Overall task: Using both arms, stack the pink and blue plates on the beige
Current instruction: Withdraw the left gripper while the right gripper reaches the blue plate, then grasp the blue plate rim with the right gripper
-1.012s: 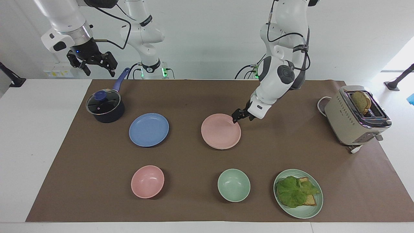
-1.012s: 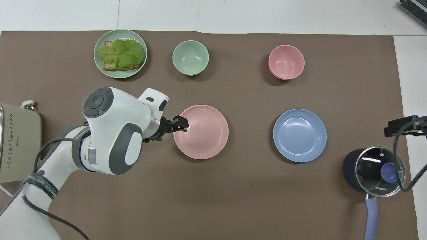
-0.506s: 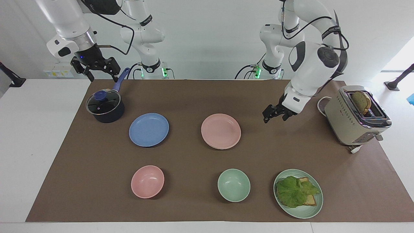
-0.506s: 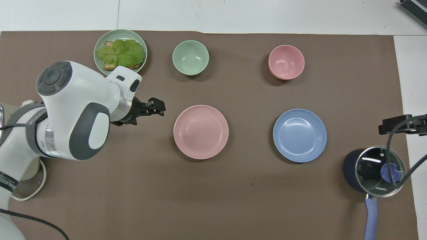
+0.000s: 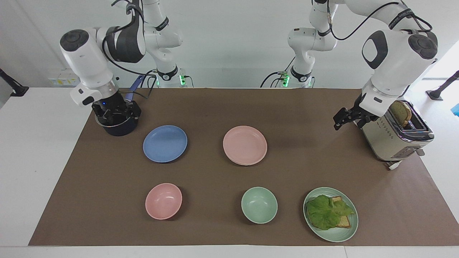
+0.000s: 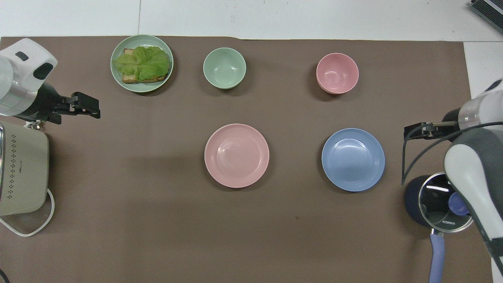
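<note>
The pink plate (image 5: 245,145) (image 6: 236,155) lies in the middle of the brown mat. A second rim shows under its edge away from the robots; the beige plate is otherwise hidden. The blue plate (image 5: 165,143) (image 6: 353,159) lies flat beside it toward the right arm's end, a gap between the two. My left gripper (image 5: 339,121) (image 6: 87,109) hangs open and empty in the air by the toaster, well clear of the pink plate. My right gripper (image 5: 114,114) (image 6: 411,131) is open and empty, high over the dark pot, beside the blue plate.
A dark pot (image 6: 440,200) with a glass lid and blue handle stands at the right arm's end. A toaster (image 5: 394,130) with bread stands at the left arm's end. Farthest from the robots are a pink bowl (image 5: 163,200), a green bowl (image 5: 259,205) and a green plate (image 5: 346,231) with lettuce and toast.
My left gripper has drawn back from the pink plate's rim to beside the toaster. The right arm has swung down from above the table's edge to over the pot. The plates stayed put.
</note>
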`<action>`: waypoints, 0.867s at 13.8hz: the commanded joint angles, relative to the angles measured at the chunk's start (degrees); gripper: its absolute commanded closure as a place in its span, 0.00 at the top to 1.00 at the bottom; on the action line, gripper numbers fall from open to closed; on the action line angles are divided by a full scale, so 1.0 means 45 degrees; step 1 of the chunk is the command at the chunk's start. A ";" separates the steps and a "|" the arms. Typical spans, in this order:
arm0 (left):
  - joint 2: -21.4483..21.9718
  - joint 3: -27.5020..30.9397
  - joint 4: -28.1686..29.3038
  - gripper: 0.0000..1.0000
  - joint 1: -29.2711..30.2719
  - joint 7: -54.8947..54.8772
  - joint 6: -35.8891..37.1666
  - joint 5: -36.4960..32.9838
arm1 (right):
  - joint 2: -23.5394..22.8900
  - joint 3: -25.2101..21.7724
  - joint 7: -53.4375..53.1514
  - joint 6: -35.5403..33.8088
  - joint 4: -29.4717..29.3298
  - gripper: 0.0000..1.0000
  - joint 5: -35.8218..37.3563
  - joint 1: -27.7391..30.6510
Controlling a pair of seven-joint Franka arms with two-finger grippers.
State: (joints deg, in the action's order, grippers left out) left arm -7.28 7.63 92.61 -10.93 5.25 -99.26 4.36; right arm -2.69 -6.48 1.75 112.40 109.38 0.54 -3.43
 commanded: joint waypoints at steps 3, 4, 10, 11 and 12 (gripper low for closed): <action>0.0055 -0.0074 -0.0849 1.00 0.0924 -0.1302 0.1118 -0.0384 | -0.0435 0.0014 0.1228 0.2340 0.2132 1.00 -0.0316 0.0097; 0.0035 -0.0113 -0.1142 1.00 0.0924 -0.1303 0.1391 -0.0538 | -0.0436 0.0014 0.1638 0.2906 0.2698 1.00 -0.0432 0.0118; 0.1223 -0.0250 -0.1089 1.00 0.0787 -0.1225 0.1940 -0.0833 | -0.1021 0.0014 0.2655 0.4472 0.3817 1.00 -0.0960 0.0312; 0.1401 -0.0231 -0.0913 1.00 0.0787 -0.1205 0.2153 -0.0872 | -0.1196 0.0033 0.2871 0.4764 0.3933 1.00 -0.0961 0.0526; 0.1460 -0.0250 -0.0853 1.00 0.0807 -0.1205 0.2194 -0.0872 | -0.1295 0.0034 0.2950 0.4883 0.3973 1.00 -0.0980 0.0547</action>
State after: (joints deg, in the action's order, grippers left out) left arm -2.96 6.54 86.75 -7.12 -0.18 -90.41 1.71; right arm -7.60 -6.58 11.86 132.08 126.29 -2.26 -2.43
